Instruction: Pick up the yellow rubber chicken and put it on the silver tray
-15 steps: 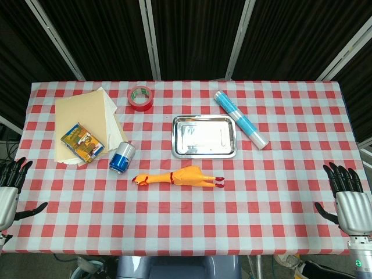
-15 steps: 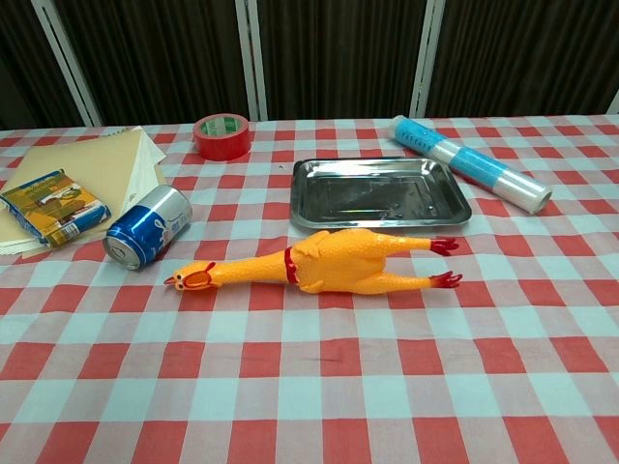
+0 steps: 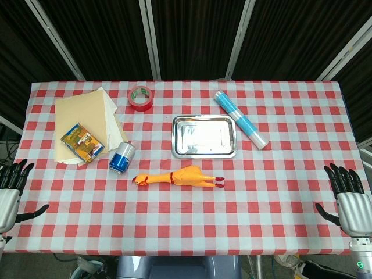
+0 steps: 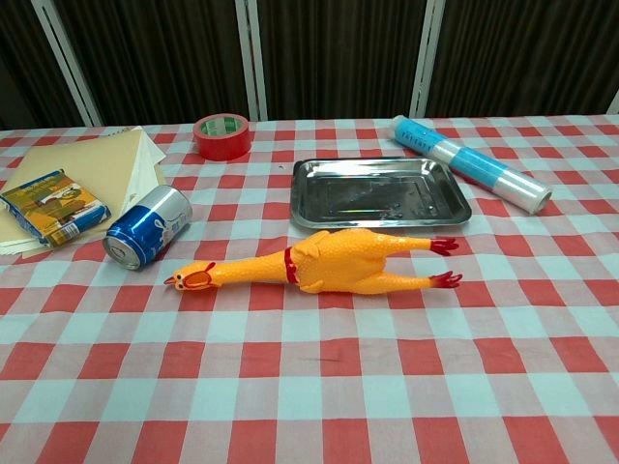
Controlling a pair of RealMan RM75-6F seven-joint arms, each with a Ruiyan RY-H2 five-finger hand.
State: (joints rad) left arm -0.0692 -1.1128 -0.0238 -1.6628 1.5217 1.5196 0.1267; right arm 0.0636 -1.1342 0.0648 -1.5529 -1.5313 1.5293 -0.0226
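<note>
The chicken lies far from both hands; left hand and right hand hold nothing, fingers apart; only the head view shows them.

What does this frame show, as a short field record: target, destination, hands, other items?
target: yellow rubber chicken, lying on the tablecloth just in front of the tray, head toward the can
destination: silver tray, nothing in it
left hand: at the table's left edge, fingers apart, holding nothing
right hand: at the right edge, fingers apart, holding nothing
other items: blue can on its side, red tape roll, blue-and-clear roll, small box on tan sheets
</note>
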